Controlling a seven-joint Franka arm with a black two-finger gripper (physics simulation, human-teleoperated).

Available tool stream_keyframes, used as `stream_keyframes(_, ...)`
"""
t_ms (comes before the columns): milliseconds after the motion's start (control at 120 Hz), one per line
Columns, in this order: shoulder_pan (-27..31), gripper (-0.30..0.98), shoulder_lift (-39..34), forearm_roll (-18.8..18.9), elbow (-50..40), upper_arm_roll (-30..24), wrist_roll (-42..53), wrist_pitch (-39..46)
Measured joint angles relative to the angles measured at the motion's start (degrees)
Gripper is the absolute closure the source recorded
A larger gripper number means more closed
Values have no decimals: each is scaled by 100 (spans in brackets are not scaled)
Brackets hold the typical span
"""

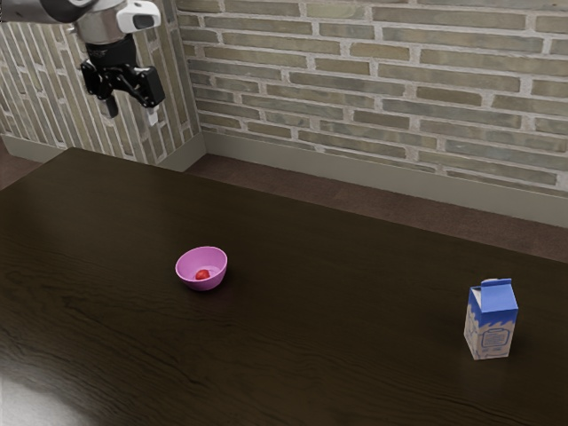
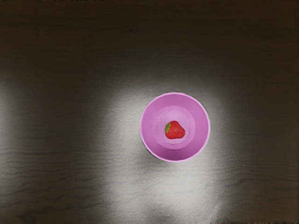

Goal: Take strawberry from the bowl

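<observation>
- Black tool (image 1: 130, 112) at the exterior view's upper left, its two fingers apart, raised clear of the dark wooden worktop (image 1: 302, 346).
- Pink bowl (image 1: 187, 267) on the worktop in that view, the red strawberry (image 1: 202, 276) inside it.
- Blue-topped carton (image 1: 493, 330) upright toward the exterior view's right, well apart from the bowl; brick wall (image 1: 355, 89) behind the worktop.
- Wrist view, from above: the strawberry lies on the bowl's floor, green leaves at one end, pale light on the wood around the bowl.
</observation>
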Motion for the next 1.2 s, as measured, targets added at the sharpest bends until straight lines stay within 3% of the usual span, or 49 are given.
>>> stream_keyframes(242,-289,2,11,32,9,-48,-297,-4)
stream_keyframes(492,-365,2,4,-139,-145,-35,-2393,49)
stream_keyframes(692,-446,2,212,-236,-1812,6,-3960,1217)
stream_keyframes(1200,-497,2,1396,-461,-2267,7,-6217,2974)
